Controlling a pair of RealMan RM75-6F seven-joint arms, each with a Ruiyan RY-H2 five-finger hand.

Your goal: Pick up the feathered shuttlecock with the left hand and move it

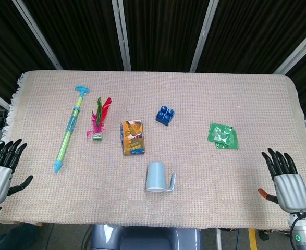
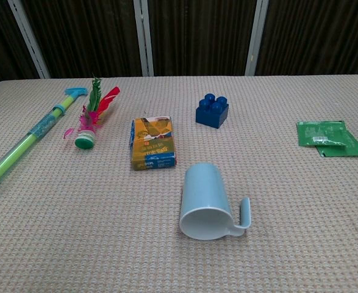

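Note:
The feathered shuttlecock (image 1: 99,119) lies on the cloth at the left, red, green and pink feathers pointing away, its round base toward me; the chest view shows the shuttlecock (image 2: 92,116) too. My left hand (image 1: 1,172) rests at the table's near left corner, fingers spread, holding nothing, well away from the shuttlecock. My right hand (image 1: 283,179) sits at the near right corner, fingers spread and empty. Neither hand appears in the chest view.
A long green and blue pump toy (image 1: 69,128) lies just left of the shuttlecock. To its right are an orange card box (image 1: 132,137), a blue brick (image 1: 164,115), a light blue cup (image 1: 157,177) on its side, and green packets (image 1: 223,135).

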